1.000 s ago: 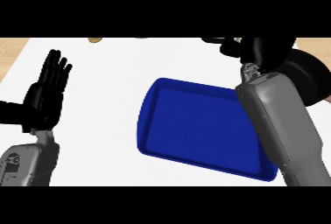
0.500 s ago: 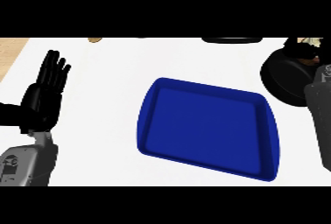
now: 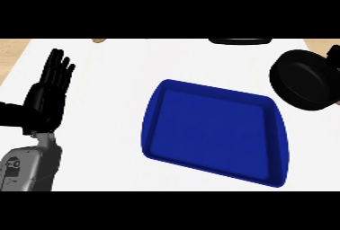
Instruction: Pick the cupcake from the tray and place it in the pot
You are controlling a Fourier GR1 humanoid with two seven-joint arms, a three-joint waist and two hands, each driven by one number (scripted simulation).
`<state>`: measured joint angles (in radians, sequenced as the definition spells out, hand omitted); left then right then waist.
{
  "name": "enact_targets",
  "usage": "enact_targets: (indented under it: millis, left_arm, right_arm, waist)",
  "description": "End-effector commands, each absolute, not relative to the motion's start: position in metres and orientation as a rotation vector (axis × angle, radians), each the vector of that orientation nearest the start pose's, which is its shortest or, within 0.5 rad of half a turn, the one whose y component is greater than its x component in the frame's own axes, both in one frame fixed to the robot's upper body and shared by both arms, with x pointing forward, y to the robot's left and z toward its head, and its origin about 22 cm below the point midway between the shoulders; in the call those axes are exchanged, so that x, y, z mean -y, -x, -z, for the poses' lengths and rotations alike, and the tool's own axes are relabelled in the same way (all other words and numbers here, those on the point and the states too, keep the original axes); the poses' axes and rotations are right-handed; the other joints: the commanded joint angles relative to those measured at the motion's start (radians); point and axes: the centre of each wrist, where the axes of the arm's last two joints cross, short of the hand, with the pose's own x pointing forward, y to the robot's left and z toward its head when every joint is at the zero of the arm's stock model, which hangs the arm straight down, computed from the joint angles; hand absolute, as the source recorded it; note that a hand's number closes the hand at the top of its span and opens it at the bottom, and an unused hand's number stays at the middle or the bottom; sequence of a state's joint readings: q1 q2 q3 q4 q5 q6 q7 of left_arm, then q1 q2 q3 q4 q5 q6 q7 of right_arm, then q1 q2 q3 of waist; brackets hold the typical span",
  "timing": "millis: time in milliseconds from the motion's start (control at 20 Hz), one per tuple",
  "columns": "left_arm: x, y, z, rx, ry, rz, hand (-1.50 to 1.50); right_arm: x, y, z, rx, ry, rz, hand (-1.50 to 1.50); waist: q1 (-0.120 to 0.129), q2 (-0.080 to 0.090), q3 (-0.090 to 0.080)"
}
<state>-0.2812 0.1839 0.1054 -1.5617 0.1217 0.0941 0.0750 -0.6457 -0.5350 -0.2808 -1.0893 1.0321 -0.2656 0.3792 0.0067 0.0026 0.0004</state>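
The blue tray [image 3: 212, 130] lies in the middle of the white counter, and nothing rests on it. At the right stands the black pot [image 3: 304, 80], its dark inside facing me, and I cannot make out what is in it. No cupcake shows anywhere. A dark part of my right hand [image 3: 334, 55] peeks in at the right edge, just beside the pot's rim; the rest of it is out of view. At the left, my left hand [image 3: 45, 96] stays open with fingers up, well away from the tray.
A black object [image 3: 239, 41] sits at the top edge behind the tray, and a small tan thing [image 3: 99, 40] lies at the top left. Wooden surface [image 3: 12, 51] borders the white counter at the far left and top right.
My right forearm, which lay across the tray's right side and the pot, has drawn away to the right and almost left the view. The pot now shows unobstructed. The left hand has not moved.
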Motion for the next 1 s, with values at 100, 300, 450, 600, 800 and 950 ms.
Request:
enact_targets:
  millis: [100, 300, 450, 600, 800, 950]
  left_arm:
    - [-0.284, -0.298, -0.072, 1.760, -0.087, -0.034, 0.00]
    - [-0.270, -0.309, -0.092, 1.774, -0.080, -0.027, 0.00]
    - [-0.269, -0.309, -0.082, 1.759, -0.080, -0.027, 0.00]
    - [-0.266, -0.315, -0.083, 1.761, -0.092, -0.051, 0.00]
    - [-0.251, -0.309, -0.074, 1.768, -0.070, -0.048, 0.00]
    - [-0.268, -0.311, -0.082, 1.788, -0.085, -0.020, 0.00]
  right_arm:
    - [0.413, -0.379, -0.125, 1.199, 1.578, -0.314, 1.50]
    - [0.432, -0.381, -0.107, 1.104, 1.536, -0.356, 1.50]
    - [0.444, -0.378, -0.106, 1.082, 1.360, -0.293, 1.50]
    - [0.436, -0.381, -0.085, 1.086, 1.213, -0.249, -1.50]
    - [0.442, -0.380, -0.086, 1.176, 1.148, -0.354, -1.50]
    - [0.443, -0.386, -0.099, 1.282, 1.166, -0.315, -1.50]
  waist:
    - [0.011, 0.004, 0.000]
    - [0.020, 0.009, 0.001]
    - [0.016, 0.008, 0.002]
    - [0.025, 0.014, 0.003]
    - [0.022, 0.009, 0.002]
    - [0.031, 0.012, 0.003]
